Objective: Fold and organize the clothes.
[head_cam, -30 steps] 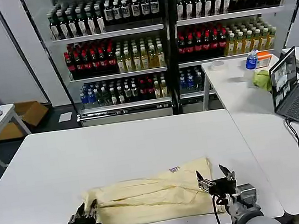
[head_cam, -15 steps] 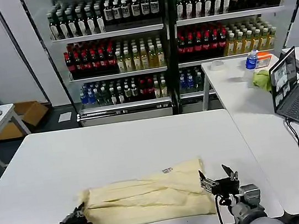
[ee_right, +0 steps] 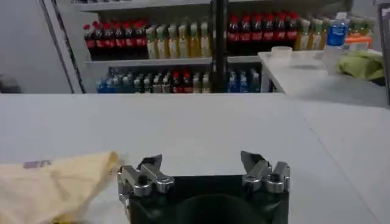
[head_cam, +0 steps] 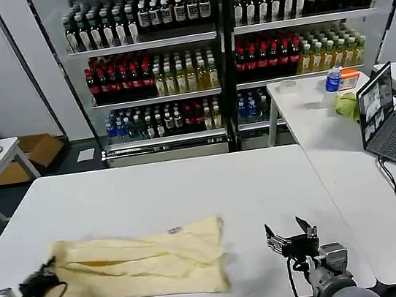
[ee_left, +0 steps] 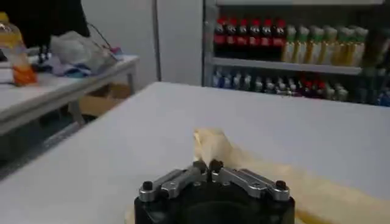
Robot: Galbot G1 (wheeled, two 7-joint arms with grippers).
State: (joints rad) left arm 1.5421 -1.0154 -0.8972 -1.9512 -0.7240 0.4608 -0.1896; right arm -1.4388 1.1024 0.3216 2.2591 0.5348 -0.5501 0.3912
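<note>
Now left hand (head_cam: 45,276) pinches T-shirt's (head_cam: 144,263) left end.

- Head view: high, looking forward and down over the white table (head_cam: 189,187).
- Wrist views: low, close above it, facing the bottle shelves (ee_right: 183,42), which all share.

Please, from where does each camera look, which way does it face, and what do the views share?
Head view: from above, forward and down at the white table; left gripper and right gripper at its near edge.
Left wrist view: over the shut left gripper, pinching the T-shirt.
Right wrist view: over the open right gripper.
Shared: T-shirt, table, bottle shelves.
</note>
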